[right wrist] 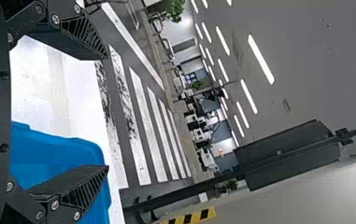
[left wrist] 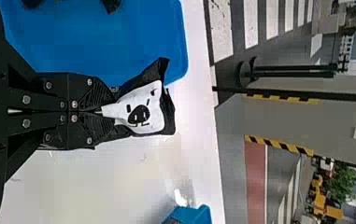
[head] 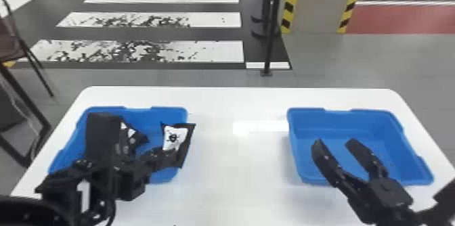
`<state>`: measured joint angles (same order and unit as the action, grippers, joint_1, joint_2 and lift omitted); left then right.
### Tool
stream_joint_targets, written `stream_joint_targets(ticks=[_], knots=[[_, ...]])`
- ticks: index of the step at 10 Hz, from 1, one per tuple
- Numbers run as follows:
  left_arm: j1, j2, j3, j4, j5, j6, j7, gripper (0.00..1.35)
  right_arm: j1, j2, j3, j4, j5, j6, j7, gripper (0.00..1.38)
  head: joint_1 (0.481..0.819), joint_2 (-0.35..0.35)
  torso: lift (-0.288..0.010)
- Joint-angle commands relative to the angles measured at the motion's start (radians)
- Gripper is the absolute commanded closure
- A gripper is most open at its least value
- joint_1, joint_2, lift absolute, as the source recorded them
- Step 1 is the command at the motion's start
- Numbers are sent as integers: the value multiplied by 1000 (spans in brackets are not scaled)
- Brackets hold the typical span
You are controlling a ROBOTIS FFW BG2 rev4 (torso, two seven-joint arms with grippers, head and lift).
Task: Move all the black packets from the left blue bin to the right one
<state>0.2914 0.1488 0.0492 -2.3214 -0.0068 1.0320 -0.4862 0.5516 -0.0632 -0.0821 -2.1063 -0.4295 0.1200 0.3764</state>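
The job looks to be at an early stage, with one packet lifted but not delivered. The left gripper point(left wrist: 104, 111) is closed on a flat black packet with a white printed label point(head: 174, 137), held at the side of the left blue plastic bin point(head: 155, 109) that faces the other bin. Behind the left arm, in that same bin, is what seems to be another black packet with white patches point(head: 134, 136), so at least one more probably remains; the arm hides too much for a count. The right blue plastic bin point(head: 372, 111) shows no packet that can be made out, though the right gripper point(head: 335, 141), its fingers spread apart, covers part of it. What is left, then, is to carry the held packet across the white table point(head: 233, 174), release it there, and bring over the rest.
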Motion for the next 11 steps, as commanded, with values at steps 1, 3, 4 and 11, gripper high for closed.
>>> stream_joint_targets(ticks=[1, 3, 4, 11], knots=[[-7, 8, -29, -7, 23, -13, -2, 1211, -41, -27, 50, 4, -35, 76, -1, 205, 695, 2, -140], [-9, 14, -63, -7, 43, -16, -3, 1211, -132, -81, 164, 73, -103, 152, 1, 205, 695, 22, -140], [-21, 17, -91, -7, 59, -18, -3, 1211, -169, -101, 214, 102, -139, 157, -1, 205, 695, 53, -140], [-73, 45, -235, 18, 128, -40, -8, 1211, -304, -142, 321, 164, -235, 179, -19, 203, 695, 22, -140]])
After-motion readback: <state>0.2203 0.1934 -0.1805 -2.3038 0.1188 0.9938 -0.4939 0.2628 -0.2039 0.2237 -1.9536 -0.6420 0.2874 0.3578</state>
